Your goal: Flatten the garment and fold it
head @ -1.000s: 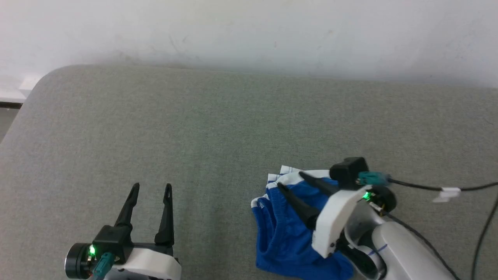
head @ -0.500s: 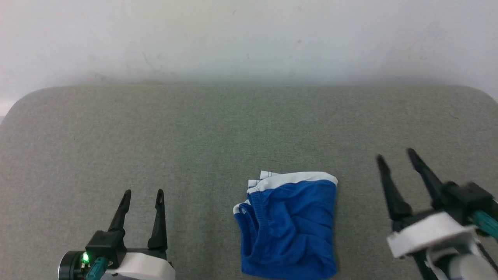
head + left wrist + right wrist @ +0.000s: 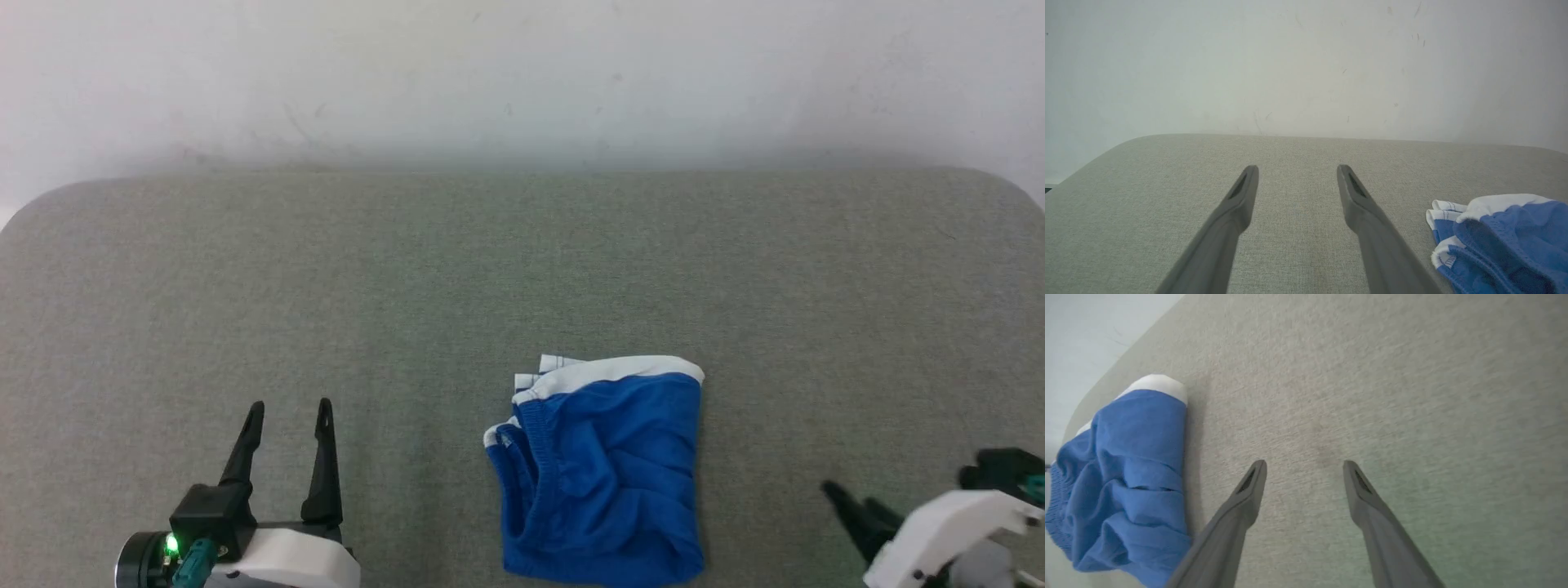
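Observation:
The garment (image 3: 604, 474), royal-blue shorts with white trim, lies folded into a compact bundle on the grey fabric surface (image 3: 490, 269), near its front edge and right of centre. The elastic waistband faces left and the white hem lies along the far side. My left gripper (image 3: 290, 406) rests open at the lower left, well clear of the garment. My right gripper (image 3: 837, 494) sits low at the lower right, apart from the garment. In the right wrist view my right gripper (image 3: 1304, 462) stands open over bare fabric, the garment (image 3: 1126, 469) to its left. The left wrist view shows the garment (image 3: 1502, 241) at its right.
A pale wall (image 3: 522, 73) runs behind the grey surface. The surface has rounded far corners at left and right. Bare fabric stretches on both sides of the garment and behind it.
My right gripper has left the garment and drawn back right and down to the lower right corner. The head camera has shifted. The left gripper stays put, open.

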`<state>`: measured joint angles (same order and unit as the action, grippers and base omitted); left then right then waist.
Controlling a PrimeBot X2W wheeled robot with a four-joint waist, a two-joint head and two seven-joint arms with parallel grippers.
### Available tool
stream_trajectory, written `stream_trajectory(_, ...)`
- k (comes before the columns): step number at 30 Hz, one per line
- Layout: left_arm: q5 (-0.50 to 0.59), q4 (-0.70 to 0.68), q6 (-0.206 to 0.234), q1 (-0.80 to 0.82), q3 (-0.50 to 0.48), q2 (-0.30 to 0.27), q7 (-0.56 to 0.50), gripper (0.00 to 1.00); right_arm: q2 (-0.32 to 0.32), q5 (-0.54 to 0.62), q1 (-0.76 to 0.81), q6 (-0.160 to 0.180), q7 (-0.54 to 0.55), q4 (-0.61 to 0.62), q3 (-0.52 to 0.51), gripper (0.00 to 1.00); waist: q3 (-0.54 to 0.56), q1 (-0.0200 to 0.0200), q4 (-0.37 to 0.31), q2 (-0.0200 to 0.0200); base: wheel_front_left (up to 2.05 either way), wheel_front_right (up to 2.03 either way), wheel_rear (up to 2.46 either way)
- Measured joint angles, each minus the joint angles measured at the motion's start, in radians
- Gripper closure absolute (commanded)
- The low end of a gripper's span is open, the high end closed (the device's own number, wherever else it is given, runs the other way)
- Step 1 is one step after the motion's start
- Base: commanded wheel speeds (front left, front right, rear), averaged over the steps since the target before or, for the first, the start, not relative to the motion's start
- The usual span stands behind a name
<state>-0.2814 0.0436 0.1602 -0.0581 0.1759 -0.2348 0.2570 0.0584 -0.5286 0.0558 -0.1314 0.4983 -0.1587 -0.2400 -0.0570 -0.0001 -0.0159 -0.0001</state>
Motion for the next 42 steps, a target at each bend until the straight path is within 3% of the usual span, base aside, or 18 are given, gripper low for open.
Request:
stream_trajectory(3, 0.0, 0.006, 0.0, 0.004, 0.001, 0.003, 0.0, 0.0, -0.002, -0.118, -0.037, 0.0, 0.125, -0.038, 0.044, 0.0, -0.007, 0.0001, 0.015, 0.0, 0.0, 0.0, 0.0)
stream_trajectory(6, 0.0, 0.009, -0.002, 0.01, 0.002, 0.011, 0.0, 0.0, -0.003, -0.256, -0.076, 0.0, 0.166, -0.065, 0.115, 0.0, -0.017, 0.0001, 0.03, 0.0, 0.0, 0.0, 0.0)
stream_trajectory(9, 0.0, 0.014, -0.01, 0.026, 0.001, 0.015, 0.0, 0.0, -0.006, -0.316, -0.12, 0.0, 0.161, -0.096, 0.182, 0.0, -0.028, 0.0001, 0.046, 0.0, 0.0, 0.0, 0.0)
stream_trajectory(14, 0.002, 0.026, -0.02, 0.03, 0.0, 0.026, 0.0, 0.0, -0.007, -0.319, -0.18, -0.001, 0.162, -0.2, 0.28, 0.0, -0.042, 0.0001, 0.07, 0.0001, 0.0, 0.0, 0.0)
stream_trajectory(15, 0.002, 0.028, -0.02, 0.031, 0.0, 0.028, 0.0, 0.0, -0.006, -0.297, -0.193, -0.002, 0.167, -0.22, 0.29, 0.04, -0.043, 0.0, 0.075, 0.0001, 0.0, 0.0, 0.0)
stream_trajectory(16, 0.004, 0.03, -0.022, 0.035, 0.0, 0.029, 0.0, 0.0, -0.005, -0.284, -0.206, -0.002, 0.175, -0.237, 0.299, 0.56, -0.044, 0.0, 0.079, 0.0001, 0.0, 0.0, 0.0)
stream_trajectory(17, 0.007, 0.031, -0.027, 0.04, -0.001, 0.031, 0.0, 0.0, -0.003, -0.279, -0.218, -0.002, 0.179, -0.25, 0.306, 0.95, -0.045, 0.0, 0.083, 0.0001, 0.0, 0.0, 0.0)
stream_trajectory(18, 0.009, 0.032, -0.028, 0.042, -0.002, 0.033, 0.0, 0.0, -0.002, -0.274, -0.228, -0.002, 0.179, -0.262, 0.311, 1.0, -0.045, 0.0, 0.087, 0.0001, 0.0, 0.0, 0.0)
stream_trajectory(23, 0.01, 0.034, -0.028, 0.04, -0.017, 0.039, 0.0, 0.0, -0.002, -0.22, -0.244, -0.001, 0.184, -0.277, 0.347, 1.0, -0.036, 0.0001, 0.083, 0.0001, 0.0, 0.0, 0.0)
stream_trajectory(28, 0.015, 0.035, -0.028, 0.034, -0.029, 0.042, 0.0, 0.0, 0.009, -0.128, -0.24, 0.0, 0.139, -0.18, 0.396, 1.0, -0.02, 0.0001, 0.065, 0.0001, 0.0, 0.0, 0.0)
stream_trajectory(36, 0.028, 0.013, -0.028, 0.013, -0.045, 0.054, 0.0, 0.0, 0.204, 0.156, -0.21, 0.0, 0.124, 0.029, 0.485, 1.0, -0.015, 0.0001, -0.006, 0.0001, 0.0, 0.0, 0.0)
stream_trajectory(42, 0.049, -0.019, -0.035, 0.021, -0.048, 0.054, 0.0, 0.0, 0.335, 0.189, -0.209, 0.0, 0.176, 0.067, 0.513, 1.0, -0.043, 0.0, -0.087, 0.0001, 0.0, 0.0, 0.0)
